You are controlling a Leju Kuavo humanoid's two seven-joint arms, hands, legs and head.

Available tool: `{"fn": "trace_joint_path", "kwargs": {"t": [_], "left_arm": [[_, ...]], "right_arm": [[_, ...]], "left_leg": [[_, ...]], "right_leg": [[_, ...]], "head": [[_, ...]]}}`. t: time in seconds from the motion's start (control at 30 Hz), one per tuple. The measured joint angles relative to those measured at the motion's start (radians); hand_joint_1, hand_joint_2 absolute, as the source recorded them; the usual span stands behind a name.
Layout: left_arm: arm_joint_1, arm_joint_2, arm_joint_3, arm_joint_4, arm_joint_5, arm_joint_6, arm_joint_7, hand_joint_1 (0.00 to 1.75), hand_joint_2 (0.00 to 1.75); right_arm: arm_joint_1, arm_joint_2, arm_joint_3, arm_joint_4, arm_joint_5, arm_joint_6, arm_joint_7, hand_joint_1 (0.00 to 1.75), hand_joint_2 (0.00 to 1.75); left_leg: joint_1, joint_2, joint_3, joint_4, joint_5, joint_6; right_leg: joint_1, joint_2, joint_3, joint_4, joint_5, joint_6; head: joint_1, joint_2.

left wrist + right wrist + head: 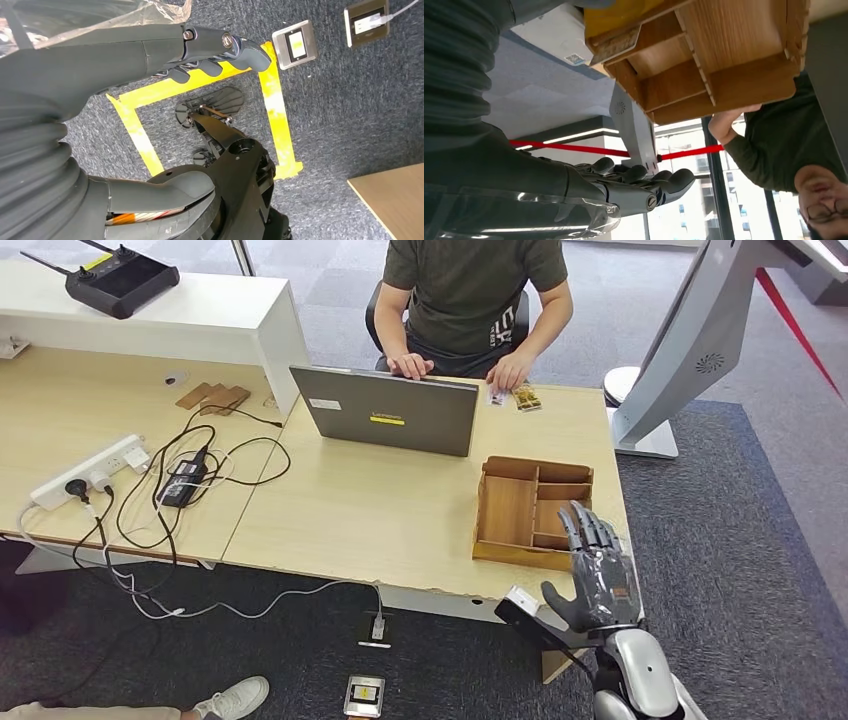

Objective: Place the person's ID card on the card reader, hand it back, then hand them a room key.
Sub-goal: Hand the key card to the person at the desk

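The right hand (pixel 597 570) is raised at the lower right of the head view, palm down-facing and fingers spread wide, holding nothing. It hovers at the near right edge of the pale wooden table (pixel 400 510), just beside the brown wooden compartment tray (pixel 535 510), whose near wall lies under the fingertips.

The task's thing, a small pale ID card (pixel 497 396), lies on the far edge of the table in the upper middle of the frame, just by the fingers of the seated person in a dark green T-shirt (pixel 470 290). A second small card with a yellow-brown print (pixel 527 398) sits just beside it, to its right. Both are up-frame and slightly left of the right hand, beyond the tray, well apart from it. Which way the ID card's long axis lies is too small to tell. My judgement is that the right hand is the nearer one, and the reach must pass over or around the tray.

The left hand (pixel 150 55) hangs toward the grey carpet, fingers loosely extended, holding nothing.

The grey laptop (pixel 390 410) bears a yellow label, unreadable. The card print is too small to read.
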Motion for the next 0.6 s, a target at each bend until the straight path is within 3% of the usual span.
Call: {"fn": "trace_joint_path", "kwargs": {"t": [0.27,0.6], "left_arm": [[0.002,0.000,0.000,0.000,0.000,-0.004,-0.006,0.00,1.75],[0.004,0.000,0.000,0.000,0.003,-0.007,-0.004,0.00,1.75]], "right_arm": [[-0.059,0.041,0.020,0.143,0.008,0.056,-0.029,0.00,1.75],[-0.143,0.063,0.028,0.293,0.016,0.066,0.031,0.00,1.75]], "left_leg": [[0.000,0.000,0.000,0.000,0.000,0.000],[0.000,0.000,0.000,0.000,0.000,0.000]], "right_leg": [[0.000,0.000,0.000,0.000,0.000,0.000],[0.000,0.000,0.000,0.000,0.000,0.000]], "head": [[0.000,0.000],[0.000,0.000]]}}
